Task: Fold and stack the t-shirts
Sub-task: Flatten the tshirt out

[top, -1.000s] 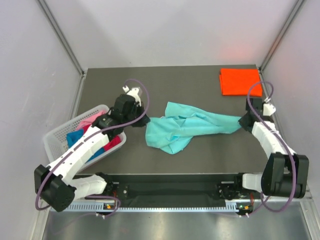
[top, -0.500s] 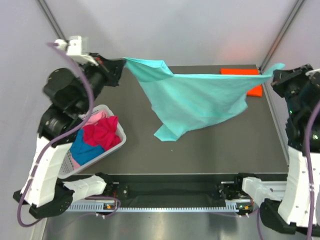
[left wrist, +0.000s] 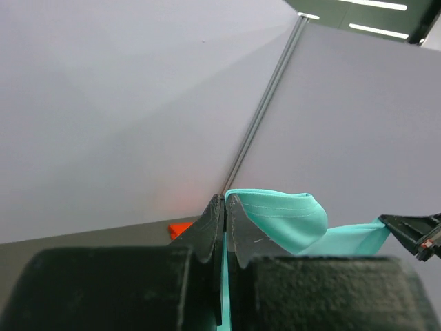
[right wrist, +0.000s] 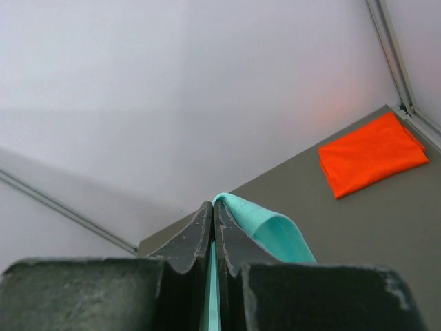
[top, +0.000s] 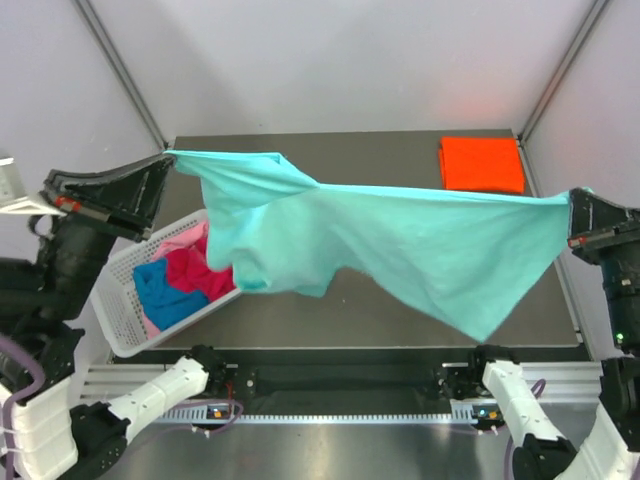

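A teal t-shirt (top: 420,245) hangs stretched in the air across the table, high above it. My left gripper (top: 168,157) is shut on its left corner and my right gripper (top: 572,198) is shut on its right corner. In the left wrist view the left gripper (left wrist: 224,200) pinches the teal hem (left wrist: 282,214); the right gripper (right wrist: 213,205) likewise clamps teal cloth (right wrist: 265,231). An orange t-shirt (top: 481,163) lies folded at the table's far right corner, also visible as the orange t-shirt (right wrist: 372,153). Magenta, blue and pink shirts (top: 190,275) lie bunched in the basket.
A white lattice basket (top: 112,300) stands at the table's left edge, under the left arm. The dark table (top: 380,155) is walled by pale panels on three sides. The hanging cloth hides much of the table's middle.
Both arms have risen and spread apart, lifting the teal t-shirt off the table and stretching it wide; it now hangs closer to the camera and lower at the right.
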Robot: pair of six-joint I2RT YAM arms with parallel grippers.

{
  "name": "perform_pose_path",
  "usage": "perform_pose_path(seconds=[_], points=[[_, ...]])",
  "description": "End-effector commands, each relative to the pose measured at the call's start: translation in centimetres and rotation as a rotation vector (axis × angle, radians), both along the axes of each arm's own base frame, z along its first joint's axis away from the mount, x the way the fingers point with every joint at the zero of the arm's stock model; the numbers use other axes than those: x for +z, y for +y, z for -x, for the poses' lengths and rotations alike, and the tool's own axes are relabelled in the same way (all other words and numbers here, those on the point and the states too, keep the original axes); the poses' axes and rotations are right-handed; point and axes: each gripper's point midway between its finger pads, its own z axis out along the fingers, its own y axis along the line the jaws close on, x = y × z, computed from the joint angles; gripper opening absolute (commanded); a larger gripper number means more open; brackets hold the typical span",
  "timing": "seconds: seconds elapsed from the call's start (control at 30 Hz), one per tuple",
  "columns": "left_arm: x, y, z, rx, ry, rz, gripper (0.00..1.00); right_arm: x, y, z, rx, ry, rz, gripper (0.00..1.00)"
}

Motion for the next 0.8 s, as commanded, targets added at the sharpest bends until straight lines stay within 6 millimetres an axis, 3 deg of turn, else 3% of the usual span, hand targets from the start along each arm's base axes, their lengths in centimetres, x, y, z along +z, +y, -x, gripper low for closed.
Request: perform_pose_path(seconds=[0.0, 0.13, 0.23, 0.33, 0.47, 0.53, 0.6, 0.63, 0.7, 0.77], points=[[-3.5, -1.6, -4.3, 0.057, 0.118, -0.092, 0.00, -2.7, -0.7, -3.6, -0.023, 0.104, -0.004, 0.00], [-6.1, -1.1, -8.4, 0.205, 0.162, -0.169, 0.00, -3.0, -0.2, -7.0, 0.027, 0.081, 0.006, 0.00], [-8.6, -1.9, -12.2, 0.287, 0.208, -0.271, 0.00, -3.8, 0.6, -10.4, 0.093, 0.074, 0.024, 0.00], [-11.3, -3.3, -16.2, 0.340, 0.249, -0.374, 0.00, -5.2, 0.3, -13.7, 0.093, 0.094, 0.028, 0.00], [-13.1, -4.7, -21.1, 0.413, 0.228, -0.464, 0.00, -6.1, -0.7, -18.0, 0.064, 0.109, 0.043, 0.00], [-13.1, -4.3, -23.1, 0.447, 0.233, -0.474, 0.00, -6.6, -1.0, -20.6, 0.064, 0.123, 0.062, 0.00], [-11.9, -4.2, -24.8, 0.458, 0.231, -0.439, 0.00, -5.5, -1.3, -22.2, 0.055, 0.093, 0.096, 0.00], [-10.6, -4.1, -25.0, 0.460, 0.210, -0.412, 0.00, -6.3, -1.7, -23.7, 0.044, 0.120, 0.096, 0.00], [-9.6, -4.3, -25.6, 0.457, 0.194, -0.390, 0.00, -4.9, -1.8, -24.3, 0.046, 0.103, 0.100, 0.00], [-7.6, -4.0, -25.2, 0.464, 0.157, -0.357, 0.00, -5.0, -1.7, -24.7, 0.054, 0.126, 0.095, 0.00]])
